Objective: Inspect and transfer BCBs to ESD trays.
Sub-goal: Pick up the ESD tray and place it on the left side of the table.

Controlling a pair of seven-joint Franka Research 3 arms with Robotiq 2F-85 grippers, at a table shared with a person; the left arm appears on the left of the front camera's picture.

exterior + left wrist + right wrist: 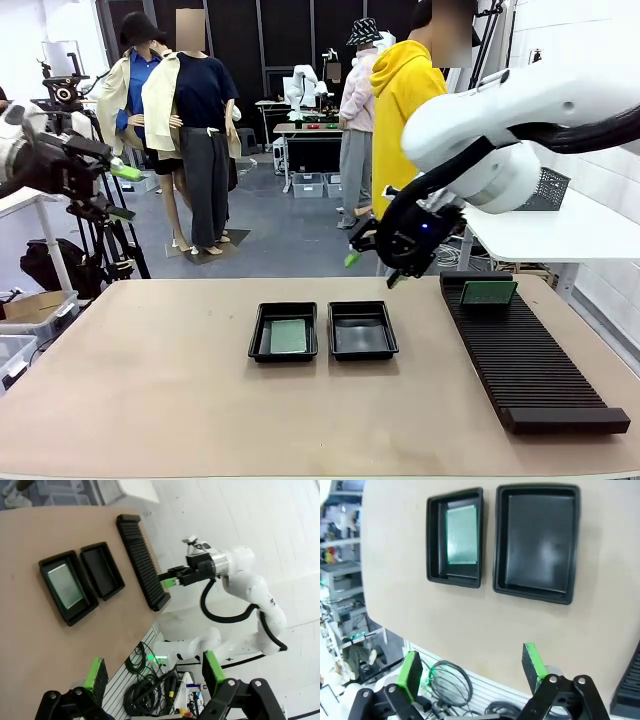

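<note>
A tan desk point(150, 390) stands in a workshop, with a person in a yellow hoodie point(405, 90) beyond its far edge. Mid-desk, the left ESD tray point(257, 335) holds a BCB point(288, 336) lying flat; the right ESD tray point(332, 330) sits just beside it. A second BCB point(488, 292) stands in the ribbed rack point(530, 370). The left gripper point(125, 192) and the right gripper point(372, 270) hover with fingers spread, grasping nothing.

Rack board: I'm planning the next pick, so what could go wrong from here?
1. The standing BCB sits at the far end of the rack; the open right gripper could knock it over rather than grip it.
2. The left tray already holds a BCB; the empty tray lies close beside it, so a misplaced drop is possible.
</note>
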